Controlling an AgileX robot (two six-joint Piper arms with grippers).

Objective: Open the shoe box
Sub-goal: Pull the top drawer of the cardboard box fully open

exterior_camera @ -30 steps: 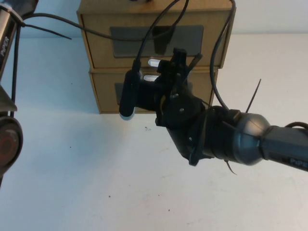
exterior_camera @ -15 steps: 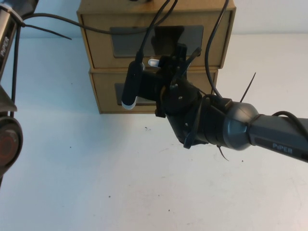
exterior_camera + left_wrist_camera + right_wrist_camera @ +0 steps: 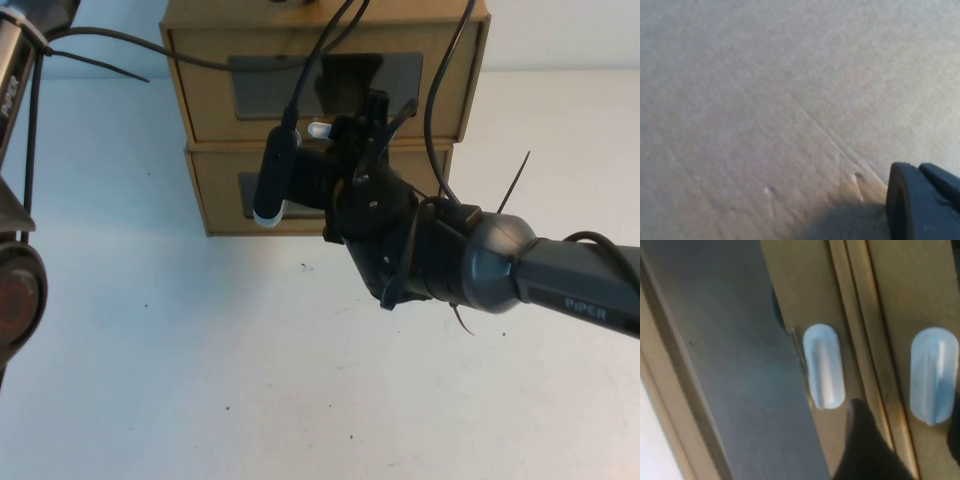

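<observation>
Two cardboard shoe boxes are stacked at the table's back, the upper box (image 3: 210, 80) on the lower box (image 3: 215, 195). Each has a drawer front with a grey window and a pale translucent handle. My right gripper (image 3: 340, 150) is pressed close to the fronts, at the seam between them. In the right wrist view a dark fingertip shows at the bottom, between the two handles. The lower box's handle (image 3: 823, 366) (image 3: 320, 129) sits free beside the window (image 3: 730, 365). My left gripper (image 3: 922, 205) hovers close over a pale surface.
The left arm's base (image 3: 15, 285) stands at the table's left edge, with cables (image 3: 100, 62) running across to the boxes. The right arm (image 3: 480, 265) reaches in from the right. White tabletop (image 3: 200, 380) spreads in front of the boxes.
My right gripper has moved forward and slightly up to the box fronts and now covers the lower handle in the high view. The boxes have not moved.
</observation>
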